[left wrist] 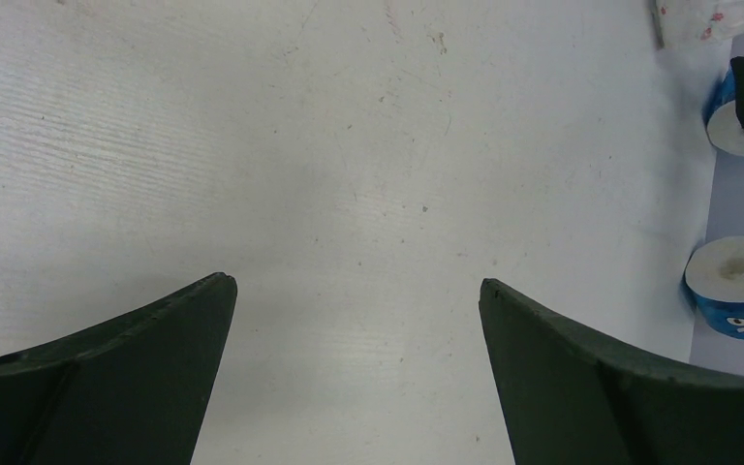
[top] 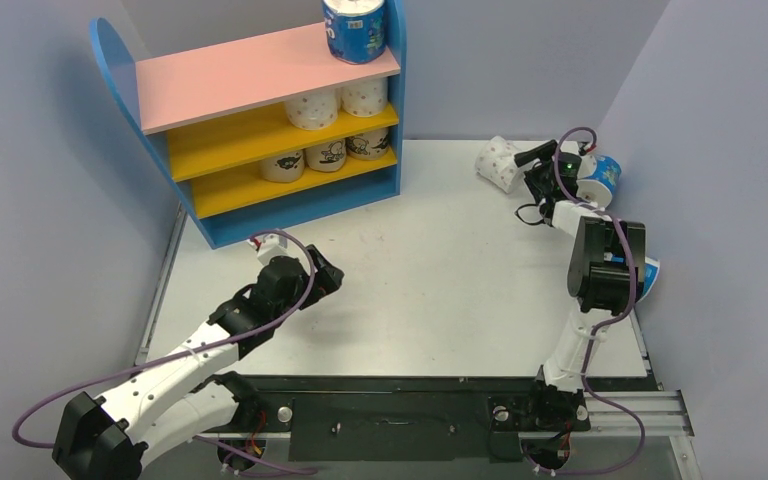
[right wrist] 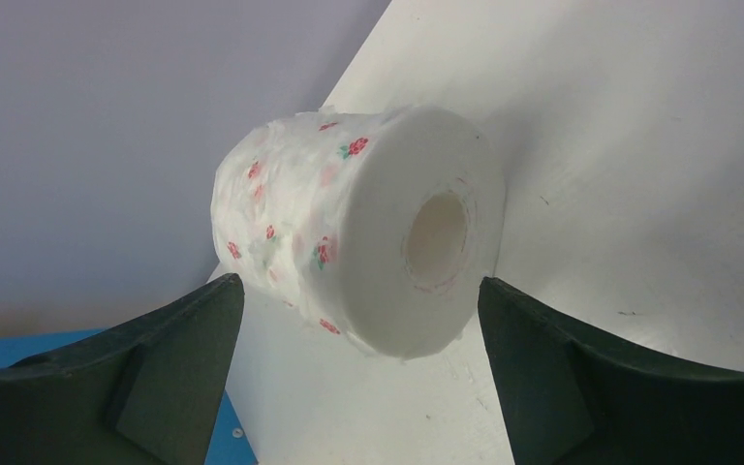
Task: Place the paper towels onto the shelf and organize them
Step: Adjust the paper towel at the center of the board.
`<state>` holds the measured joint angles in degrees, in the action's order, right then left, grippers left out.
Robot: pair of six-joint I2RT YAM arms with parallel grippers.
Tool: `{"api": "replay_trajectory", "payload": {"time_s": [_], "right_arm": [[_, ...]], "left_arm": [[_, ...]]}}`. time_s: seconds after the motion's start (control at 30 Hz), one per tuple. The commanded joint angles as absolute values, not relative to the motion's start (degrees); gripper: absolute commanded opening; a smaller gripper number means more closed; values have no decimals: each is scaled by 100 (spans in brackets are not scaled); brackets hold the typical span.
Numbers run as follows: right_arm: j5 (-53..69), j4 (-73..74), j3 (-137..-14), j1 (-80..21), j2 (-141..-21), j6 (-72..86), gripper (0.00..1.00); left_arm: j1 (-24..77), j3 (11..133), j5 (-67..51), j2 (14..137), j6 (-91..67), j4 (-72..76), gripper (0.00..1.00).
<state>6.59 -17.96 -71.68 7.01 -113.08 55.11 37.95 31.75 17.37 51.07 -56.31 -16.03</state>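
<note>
The shelf (top: 230, 80) carries an upright blue roll (top: 355, 30) on top, two dotted rolls (top: 312, 108) beneath and three cartoon rolls (top: 326, 154) lowest, while a rose-print roll (top: 497, 162) lies sideways near two blue rolls (left wrist: 736, 289) far right.

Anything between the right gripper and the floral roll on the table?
Nothing. Right wrist view: only bare table between the fingers of the open right gripper and the floral roll.

You are looking at a lab test cell: plain lilac walls (top: 520, 70) box in the white table (top: 440, 260), and a metal mounting rail (top: 660, 408) runs along the table's near edge.
</note>
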Motion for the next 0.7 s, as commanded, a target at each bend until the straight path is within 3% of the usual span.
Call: {"api": "replay_trajectory", "payload": {"time_s": [0.0,0.37,0.67], "right_arm": [[863,-2332,-7552,686,-11591,5594,87],[1086,-3089,-7703,695,-12087,5875,86],[1350,-3696,-7747,709,-12385,6033,73]], "left_arm": [[3825,3103,1880,4951,-5489,-1192,96],[3839,2606,1893,4384,-5306,-379,97],[3832,2557,1942,4457,-5289,-219,96]]}}
